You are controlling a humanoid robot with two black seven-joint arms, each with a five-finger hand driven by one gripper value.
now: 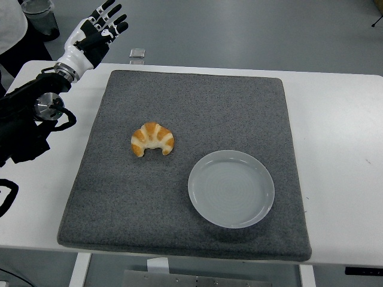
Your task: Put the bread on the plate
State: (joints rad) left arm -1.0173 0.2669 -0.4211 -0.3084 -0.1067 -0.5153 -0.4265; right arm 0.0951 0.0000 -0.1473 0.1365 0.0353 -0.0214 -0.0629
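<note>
Sitting on the grey mat [179, 227], the bread [152, 139] (a croissant) lies just up and left of the plate [231, 188], not touching it. Left hand [96, 30] is raised over the table's [341, 131] far left corner w/ fingers spread, holding nothing. Small object [137, 54] near the far edge, can't tell what.

I see a grey felt mat [179, 107] covering most of the white worktop [341, 125]. Small clear object [137, 54] just beyond the worktop's far edge, near the mat's far left corner. Person's white sleeve [9, 24] further left.
</note>
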